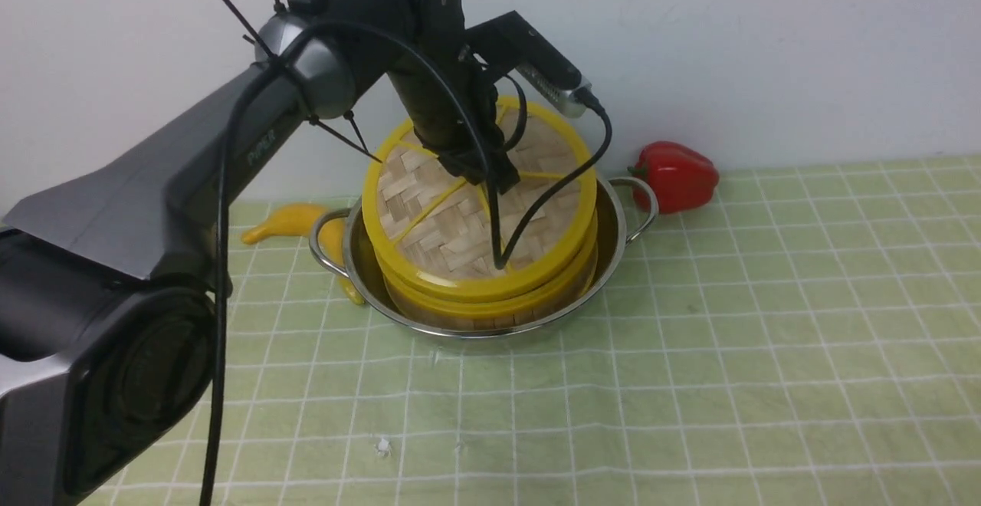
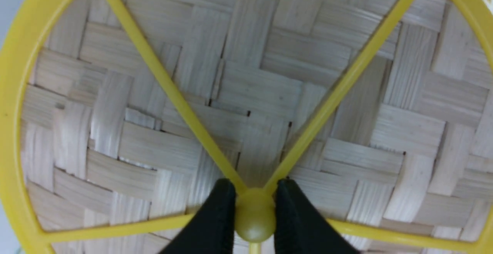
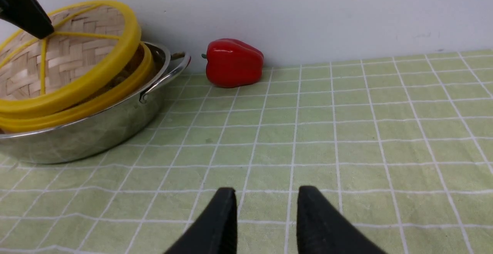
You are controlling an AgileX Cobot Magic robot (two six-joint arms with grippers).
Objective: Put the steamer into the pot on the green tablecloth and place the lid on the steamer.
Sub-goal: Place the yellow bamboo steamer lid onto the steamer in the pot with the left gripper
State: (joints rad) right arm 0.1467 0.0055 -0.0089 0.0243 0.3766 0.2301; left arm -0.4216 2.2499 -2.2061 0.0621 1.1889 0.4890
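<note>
The shiny pot stands on the green tablecloth near the back wall. Inside it sits the steamer; only its yellow rim and a strip of bamboo wall show. The woven lid lies tilted over the steamer, with its front edge low on the steamer's rim and its back edge raised. My left gripper reaches down from above and is shut on the lid's yellow hub. My right gripper is held well above the table, out of the front camera's view, open with nothing between its fingers.
A red bell pepper lies against the wall just right of the pot's handle. A yellow banana-like toy lies behind the pot's left handle. A small white scrap sits on the cloth near the front.
</note>
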